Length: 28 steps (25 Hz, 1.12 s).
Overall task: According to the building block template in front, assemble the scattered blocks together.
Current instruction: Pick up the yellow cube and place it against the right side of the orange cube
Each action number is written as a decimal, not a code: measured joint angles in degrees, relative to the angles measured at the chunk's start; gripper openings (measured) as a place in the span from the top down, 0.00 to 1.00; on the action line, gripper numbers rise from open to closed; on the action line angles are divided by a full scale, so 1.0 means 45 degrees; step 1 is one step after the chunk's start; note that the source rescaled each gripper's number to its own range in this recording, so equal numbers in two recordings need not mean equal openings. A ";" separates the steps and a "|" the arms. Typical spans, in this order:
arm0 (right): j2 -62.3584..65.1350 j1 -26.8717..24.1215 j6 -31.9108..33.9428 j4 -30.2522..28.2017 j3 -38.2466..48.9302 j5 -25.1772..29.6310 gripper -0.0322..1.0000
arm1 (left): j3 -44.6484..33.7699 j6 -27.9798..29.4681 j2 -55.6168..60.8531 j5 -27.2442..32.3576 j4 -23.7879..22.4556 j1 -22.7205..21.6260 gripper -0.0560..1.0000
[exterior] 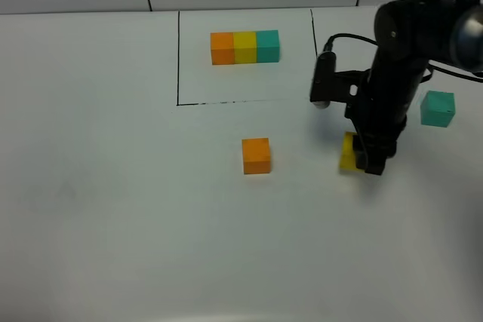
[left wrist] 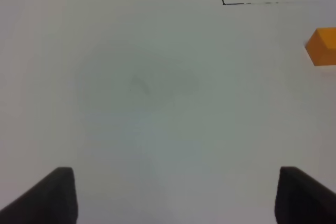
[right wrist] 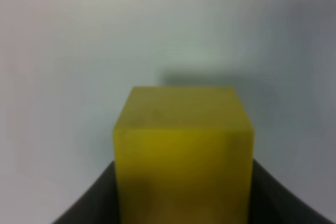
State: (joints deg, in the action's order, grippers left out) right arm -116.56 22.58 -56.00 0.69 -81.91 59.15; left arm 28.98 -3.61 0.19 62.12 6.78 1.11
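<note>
Your left claw [left wrist: 178, 200] is spread wide with nothing between its fingers. It hangs over bare counter [exterior: 113, 186] on the left, out of the high camera's sight. From its wrist view, the orange block [exterior: 256, 155] lies well off to its right.

At the far middle, the building block template [exterior: 245, 47] sits inside the black frame lines [exterior: 178, 58]. It reads orange, yellow, teal from left to right. The orange block stands alone on the near side of that frame.

To its right, your right claw [exterior: 367, 162] is clamped on the yellow block [exterior: 348, 152], with a dark finger pressed against each side in the wrist view. The block looks slightly tilted from above. It is clear of the counter.

Farther right and a little farther back, the teal block [exterior: 438, 108] sits loose and untouched.

The step in hand looks like carrying yellow to orange. The next move calls for travelling left and squaring the yellow block's faces to the orange one. Set it down touching the orange block's right side, as the template shows. Take care not to nudge orange out of place as you let go. Teal would then go on yellow's right.
</note>
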 joint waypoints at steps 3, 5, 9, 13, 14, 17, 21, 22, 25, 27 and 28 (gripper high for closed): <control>-0.0625 0.0387 -0.0042 -0.0016 -0.1161 0.0354 0.96 | 0.0000 0.0000 0.0000 0.0000 0.0000 0.0000 0.02; -0.0972 0.0721 -0.0219 -0.0028 -0.1774 0.0595 0.96 | 0.0000 0.0000 0.0000 0.0000 0.0000 0.0000 0.02; -0.1684 0.1306 -0.0573 -0.0040 -0.2948 0.1090 0.96 | 0.0000 0.0000 0.0000 0.0000 0.0000 0.0000 0.02; -0.2291 0.1605 -0.0592 0.0006 -0.3704 0.1374 0.96 | 0.0000 0.0000 0.0000 0.0000 0.0000 0.0000 0.02; -0.2427 0.1635 -0.0582 -0.0010 -0.3764 0.1436 0.96 | 0.0000 0.0000 0.0000 0.0000 0.0000 0.0000 0.02; -0.2714 0.1658 -0.0511 -0.0027 -0.3777 0.1497 0.96 | 0.0000 0.0000 0.0000 0.0000 0.0000 0.0000 0.02; -0.2933 0.1792 -0.0463 -0.0086 -0.3777 0.1512 0.96 | 0.0000 0.0000 0.0000 0.0000 0.0000 0.0000 0.02; -0.2949 0.1854 -0.0463 -0.0086 -0.3777 0.1477 0.96 | 0.0000 0.0000 0.0000 0.0000 0.0000 0.0000 0.02; -0.2958 0.1950 -0.0392 -0.0073 -0.3777 0.1158 0.96 | 0.0000 0.0000 0.0000 0.0000 0.0000 0.0000 0.02; -0.2986 0.1995 -0.0361 -0.0072 -0.3777 0.1007 0.96 | 0.0000 0.0000 0.0000 0.0000 0.0000 0.0000 0.02; -0.3029 0.2007 -0.0361 -0.0025 -0.3777 0.0974 0.96 | 0.0000 0.0000 0.0000 0.0000 0.0000 0.0000 0.02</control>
State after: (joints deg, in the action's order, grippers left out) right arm -130.19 31.61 -57.63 0.58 -98.91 63.53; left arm 28.98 -3.61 0.19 62.12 6.78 1.11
